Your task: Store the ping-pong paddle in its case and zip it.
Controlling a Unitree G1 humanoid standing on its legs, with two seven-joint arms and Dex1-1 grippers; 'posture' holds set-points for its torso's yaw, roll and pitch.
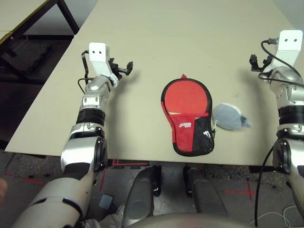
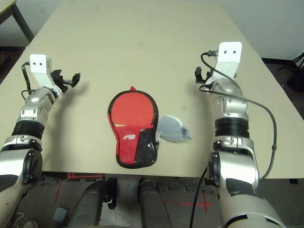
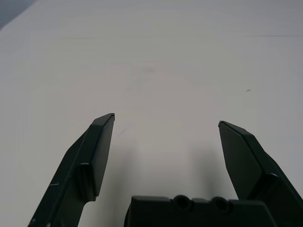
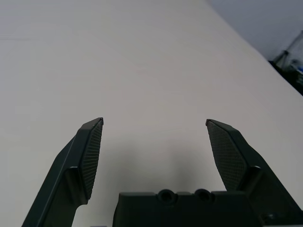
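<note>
The case (image 1: 188,117) lies flat near the front edge of the bench (image 1: 156,42), midway between the two arms, with the paddle (image 1: 186,97) resting inside it (red face up, handle tucked under the lower flap). A small grey wad (image 1: 229,117) sits just beside its right edge. The left end effector (image 3: 165,124) and right end effector (image 4: 155,124) are both released, holding nothing, well apart from the case.

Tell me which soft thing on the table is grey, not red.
The small grey wad, lying right beside the red-and-black case, toward the robot's right.
</note>
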